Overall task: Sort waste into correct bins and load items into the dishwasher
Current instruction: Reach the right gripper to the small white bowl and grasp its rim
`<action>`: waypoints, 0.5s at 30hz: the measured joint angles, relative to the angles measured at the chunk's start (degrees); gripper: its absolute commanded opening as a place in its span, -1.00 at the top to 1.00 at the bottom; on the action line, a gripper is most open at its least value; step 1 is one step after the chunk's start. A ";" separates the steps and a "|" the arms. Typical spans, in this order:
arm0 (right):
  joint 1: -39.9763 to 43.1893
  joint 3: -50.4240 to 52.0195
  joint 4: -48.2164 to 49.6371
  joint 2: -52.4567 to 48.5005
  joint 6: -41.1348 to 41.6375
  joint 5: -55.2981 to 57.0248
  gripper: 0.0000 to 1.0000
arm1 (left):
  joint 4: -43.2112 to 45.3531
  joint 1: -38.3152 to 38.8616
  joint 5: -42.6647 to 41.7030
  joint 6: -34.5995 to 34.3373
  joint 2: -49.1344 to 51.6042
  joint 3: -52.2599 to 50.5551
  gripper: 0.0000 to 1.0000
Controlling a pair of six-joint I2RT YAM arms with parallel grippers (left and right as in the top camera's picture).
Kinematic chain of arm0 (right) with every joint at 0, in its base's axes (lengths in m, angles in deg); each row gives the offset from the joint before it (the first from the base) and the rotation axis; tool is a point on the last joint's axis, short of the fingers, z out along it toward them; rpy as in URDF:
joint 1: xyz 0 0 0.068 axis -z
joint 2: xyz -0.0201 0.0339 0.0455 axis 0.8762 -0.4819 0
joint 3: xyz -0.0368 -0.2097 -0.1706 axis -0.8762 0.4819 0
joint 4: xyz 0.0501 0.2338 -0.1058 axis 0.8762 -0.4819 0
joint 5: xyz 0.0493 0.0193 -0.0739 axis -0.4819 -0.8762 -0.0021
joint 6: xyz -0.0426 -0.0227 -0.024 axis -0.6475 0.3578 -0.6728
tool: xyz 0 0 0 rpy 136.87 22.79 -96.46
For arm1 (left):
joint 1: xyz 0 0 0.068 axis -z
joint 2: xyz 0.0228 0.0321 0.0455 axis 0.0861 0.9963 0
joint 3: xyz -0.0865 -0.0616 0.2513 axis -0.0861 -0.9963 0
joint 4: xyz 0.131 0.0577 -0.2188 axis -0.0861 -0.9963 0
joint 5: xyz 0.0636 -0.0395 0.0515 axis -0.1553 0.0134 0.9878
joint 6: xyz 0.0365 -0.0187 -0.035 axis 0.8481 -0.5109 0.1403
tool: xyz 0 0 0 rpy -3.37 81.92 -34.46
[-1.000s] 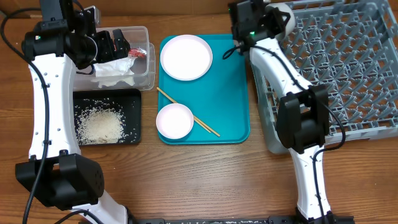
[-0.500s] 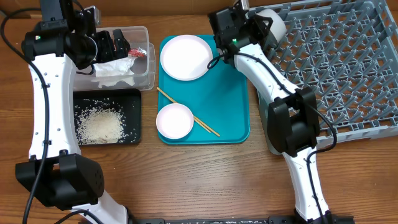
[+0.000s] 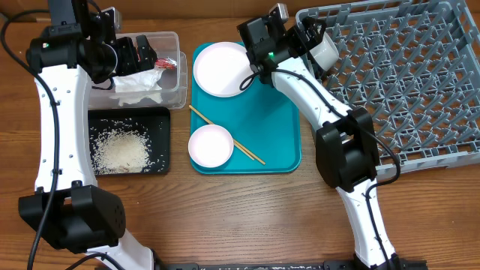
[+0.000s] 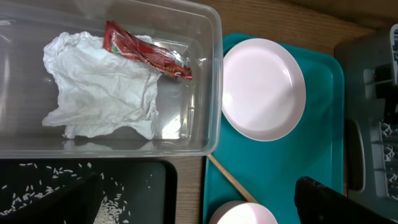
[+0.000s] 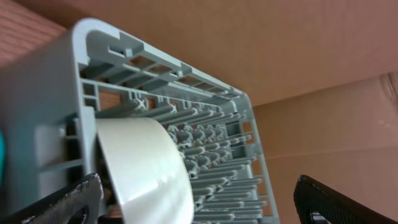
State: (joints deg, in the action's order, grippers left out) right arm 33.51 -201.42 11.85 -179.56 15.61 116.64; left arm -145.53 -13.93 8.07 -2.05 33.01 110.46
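Note:
The clear tub (image 3: 176, 90) holds the crumpled white napkin (image 4: 102, 93) and the red wrapper (image 4: 146, 50). Loose rice (image 3: 120, 150) lies in the black tray (image 3: 161, 120). My left gripper (image 3: 139, 54) hangs open above the tub, fingers (image 4: 339, 199) wide, nothing between them. A white plate (image 3: 224, 69), a white bowl (image 3: 211, 145) and chopsticks (image 3: 244, 148) lie on the teal tray. A white bowl or cup (image 5: 146, 168) lies on its side in the far left corner of the grey dish rack (image 3: 397, 82). My right gripper (image 5: 199, 208) stands open around it, not gripping.
The teal tray (image 3: 274, 112) sits between the two bins and the rack. Brown cardboard walls stand behind the rack. My right arm (image 3: 315, 90) reaches across the tray's right edge.
My right gripper has opened and let go of the white vessel in the rack's corner, and the arm has swung left towards the plate. The left arm has not moved.

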 measured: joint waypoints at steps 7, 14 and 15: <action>-0.37 0.00 -9.51 2.95 7.87 -15.67 -1.00 | 0.00 0.00 0.00 0.00 0.00 0.00 -1.00; -0.50 -0.28 -23.12 12.79 12.96 -50.12 -0.63 | 0.02 0.00 0.00 0.00 0.00 0.00 -1.00; -0.50 -0.35 -24.61 13.70 13.20 -54.51 -0.52 | 0.00 0.00 0.00 0.00 0.00 0.00 -1.00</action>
State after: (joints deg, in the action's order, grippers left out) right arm 33.00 -201.77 -12.76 -165.85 28.82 62.13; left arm -145.53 -13.93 8.07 -2.05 33.01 110.46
